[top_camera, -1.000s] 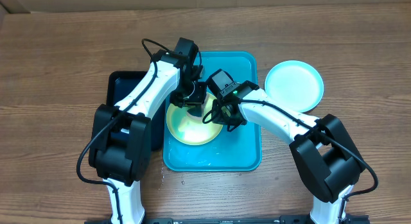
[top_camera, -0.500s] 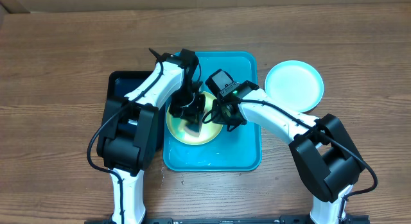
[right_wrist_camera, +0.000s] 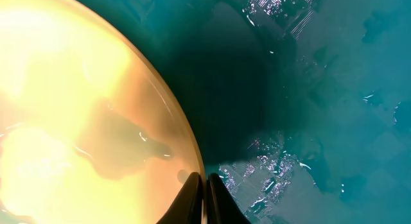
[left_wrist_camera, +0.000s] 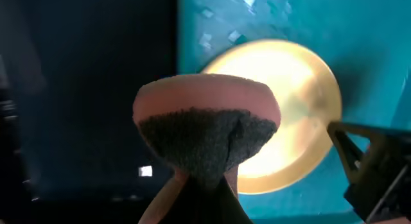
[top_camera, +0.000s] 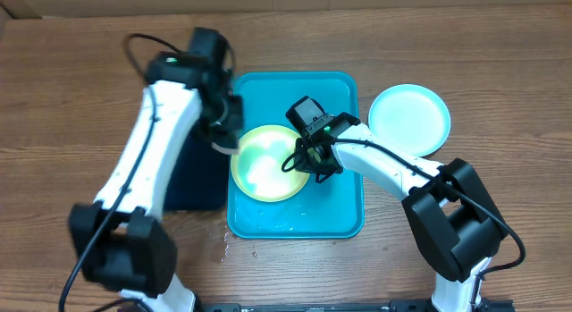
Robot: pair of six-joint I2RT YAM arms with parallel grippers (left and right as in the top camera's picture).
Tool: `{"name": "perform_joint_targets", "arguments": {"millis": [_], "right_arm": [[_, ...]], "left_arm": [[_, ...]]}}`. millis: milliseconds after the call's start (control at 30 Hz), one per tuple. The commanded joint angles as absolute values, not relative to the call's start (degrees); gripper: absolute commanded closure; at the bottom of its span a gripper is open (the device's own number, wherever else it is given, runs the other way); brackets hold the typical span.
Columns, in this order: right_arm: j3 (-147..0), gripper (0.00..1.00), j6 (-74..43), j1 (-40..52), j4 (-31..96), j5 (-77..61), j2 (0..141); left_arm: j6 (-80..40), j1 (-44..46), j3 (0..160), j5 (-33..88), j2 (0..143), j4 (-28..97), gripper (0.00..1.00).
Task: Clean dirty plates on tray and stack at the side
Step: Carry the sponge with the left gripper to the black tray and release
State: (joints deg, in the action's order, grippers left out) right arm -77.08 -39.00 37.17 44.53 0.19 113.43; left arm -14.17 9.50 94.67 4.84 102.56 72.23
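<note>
locate the wooden table (top_camera: 500, 53) under everything. find the blue tray (top_camera: 344, 214) at its middle, with a black tray (top_camera: 198, 178) just beside it on the left, partly hidden beneath the left arm (top_camera: 147, 164). find the cyan plate (top_camera: 409, 120) on bare table just right of the blue tray's far corner. find the yellow-green plate (top_camera: 264, 164) lying flat in the left half of the blue tray; cannot confirm a second plate beneath it.

read the right gripper (right_wrist_camera: 205, 185) as clamped thinly on the right rim of the yellow-green plate, fingers nearly together. read the left gripper (left_wrist_camera: 199, 185) as pinched on a pink sponge (left_wrist_camera: 205, 115), dark scrub face toward the camera, raised above the seam between the two trays.

hazards:
- expect slip at the rim, owing to the narrow hold and the water film on plate and tray floor.
- expect tilt and spill if lifted by one edge.
- expect drips from the sponge onto the black tray or table.
- watch for contact between the arms if the left one swings back over the blue tray.

compared with half a second ago: sponge no longer down on the plate; left arm lifted and swung left, blurred in the overhead view. right gripper, both plates and both trays unchanged in place.
</note>
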Motion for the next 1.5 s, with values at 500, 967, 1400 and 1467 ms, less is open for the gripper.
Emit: {"name": "perform_joint_targets", "arguments": {"millis": [500, 967, 1400, 1467], "right_arm": [[-77.2, 0.94, -39.2, 37.3, 44.0, 0.3, 114.3], [-77.2, 0.94, -39.2, 37.3, 44.1, 0.3, 114.3], [-77.2, 0.66, -39.2, 37.3, 43.0, 0.3, 114.4], [-77.2, 0.66, -39.2, 37.3, 42.1, 0.4, 114.5]], "left_arm": [[-17.4, -1.8, 94.5, -9.8, 112.9, 71.3, 0.95], [-13.7, -2.0, 96.2, -4.5, 122.1, 71.2, 0.37], [-17.3, -9.9, 103.1, 5.8, 94.9, 74.4, 0.32], [-19.1, -14.0, 103.1, 5.3, 89.3, 74.3, 0.19]]}}
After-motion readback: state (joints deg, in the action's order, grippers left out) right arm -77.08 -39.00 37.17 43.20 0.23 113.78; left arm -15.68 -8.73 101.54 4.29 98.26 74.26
